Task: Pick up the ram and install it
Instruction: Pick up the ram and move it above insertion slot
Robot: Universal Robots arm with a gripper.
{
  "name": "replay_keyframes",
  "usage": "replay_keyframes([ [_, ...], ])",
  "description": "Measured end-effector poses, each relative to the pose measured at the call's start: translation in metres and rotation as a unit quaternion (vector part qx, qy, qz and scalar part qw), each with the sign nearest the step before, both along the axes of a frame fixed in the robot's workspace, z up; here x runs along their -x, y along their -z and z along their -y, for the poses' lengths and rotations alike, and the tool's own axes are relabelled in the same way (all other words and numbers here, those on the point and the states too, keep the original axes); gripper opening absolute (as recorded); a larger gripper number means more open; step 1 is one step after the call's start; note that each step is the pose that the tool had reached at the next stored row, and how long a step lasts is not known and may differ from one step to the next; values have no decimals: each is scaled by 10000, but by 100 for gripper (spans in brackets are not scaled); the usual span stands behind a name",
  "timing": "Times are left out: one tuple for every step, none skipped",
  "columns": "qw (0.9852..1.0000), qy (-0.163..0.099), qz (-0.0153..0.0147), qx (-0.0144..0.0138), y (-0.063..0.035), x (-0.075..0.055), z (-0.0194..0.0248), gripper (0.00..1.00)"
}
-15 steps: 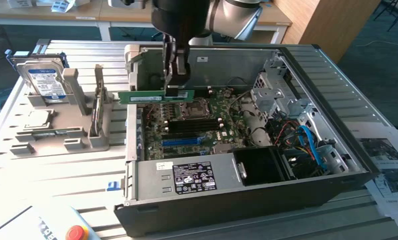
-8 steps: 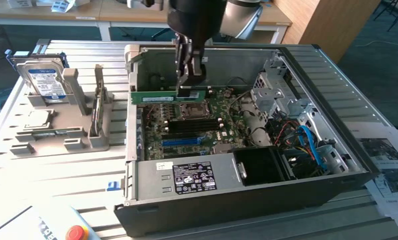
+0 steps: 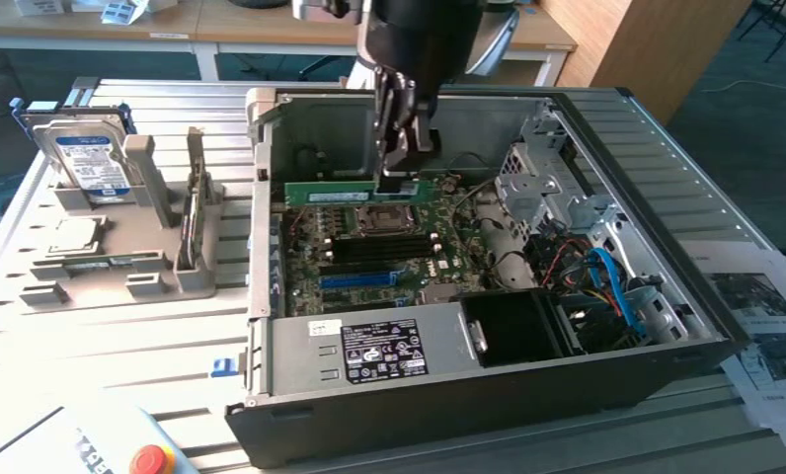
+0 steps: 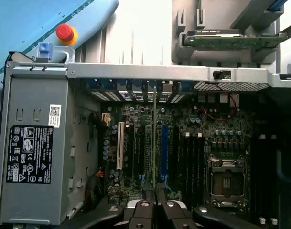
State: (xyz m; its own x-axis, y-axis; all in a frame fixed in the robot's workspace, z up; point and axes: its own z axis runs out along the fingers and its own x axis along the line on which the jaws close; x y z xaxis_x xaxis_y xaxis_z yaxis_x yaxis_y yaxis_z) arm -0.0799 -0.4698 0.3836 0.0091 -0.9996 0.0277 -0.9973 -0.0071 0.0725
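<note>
From the exterior view's left, a grey holder [image 3: 104, 267] on the table carries a hard drive [image 3: 84, 158], a small square chip [image 3: 77, 235] and one memory stick [image 3: 196, 212] standing on edge, untouched. Further right is the open computer case [image 3: 630, 247]. Inside it the gripper [image 3: 400, 170] hangs over the motherboard [image 3: 366, 262] with its fingers clamped on the ram [image 3: 341, 192]. The green stick is held level on its long edge, high above the expansion slots.

So the pick-up looks done. The installing is not: the stick seems to be above the board rather than pushed into a slot.

The wrist view adds the alignment. Looking down past the gripper [image 4: 156, 210], the ram [image 4: 155, 138] shows as a thin line running across the board between the white slot [image 4: 120, 152] and the blue slot [image 4: 164, 152], with the long black slots [image 4: 193, 157] further over towards the socket. The exterior view alone gives the stick's height and its flat green face, and the papers [image 3: 775, 326] lying on the far right.
</note>
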Motion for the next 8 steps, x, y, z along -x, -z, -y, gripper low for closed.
replay_keyframes([
  [10000, 0, -2, 0, -1, -29, 4, 12],
  [10000, 0, -4, 1, -1, -59, 8, 12],
  [10000, -1, -5, 0, 0, -91, 11, 12],
  [10000, 0, -7, 0, 0, -119, 15, 12],
  [10000, 0, -8, 0, 0, -147, 18, 12],
  [10000, 0, -9, 0, 0, -174, 21, 12],
  [10000, 0, -10, 0, 0, -202, 24, 12],
  [10000, 0, -11, 0, 0, -231, 27, 12],
])
